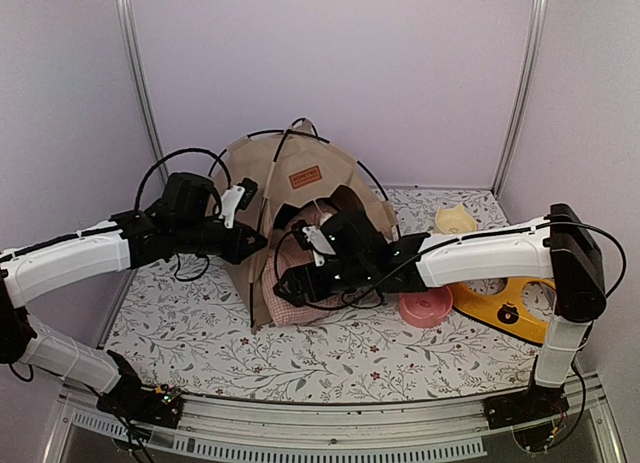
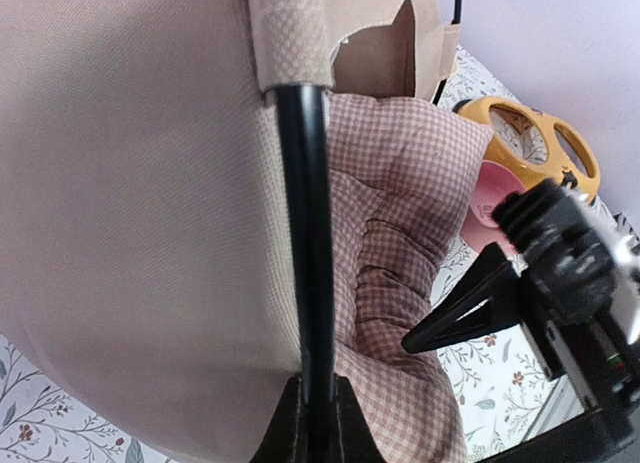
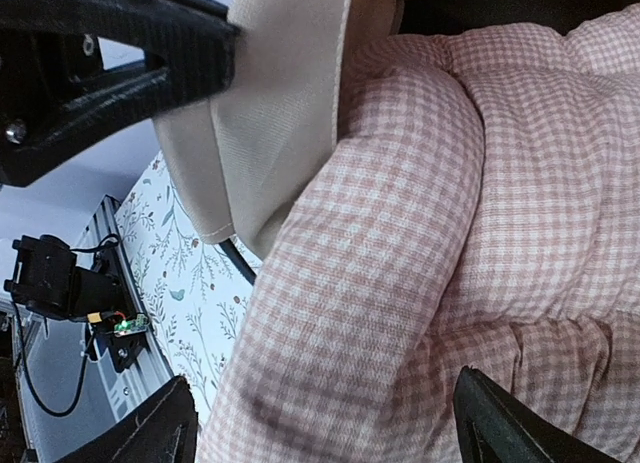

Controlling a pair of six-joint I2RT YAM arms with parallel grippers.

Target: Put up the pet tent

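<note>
Pet tent (image 1: 268,171) is standing back-middle on the floral table (image 1: 200,335). Pink checked cushion (image 3: 450,183) sits inside it. Right gripper (image 3: 330,425) is spread wide at its doorway, and left gripper (image 2: 310,423) is clamped on its front black pole (image 2: 305,233).

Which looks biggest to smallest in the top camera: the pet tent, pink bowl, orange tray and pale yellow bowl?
1. pet tent
2. orange tray, partly hidden
3. pink bowl
4. pale yellow bowl, which sits farther back
</note>
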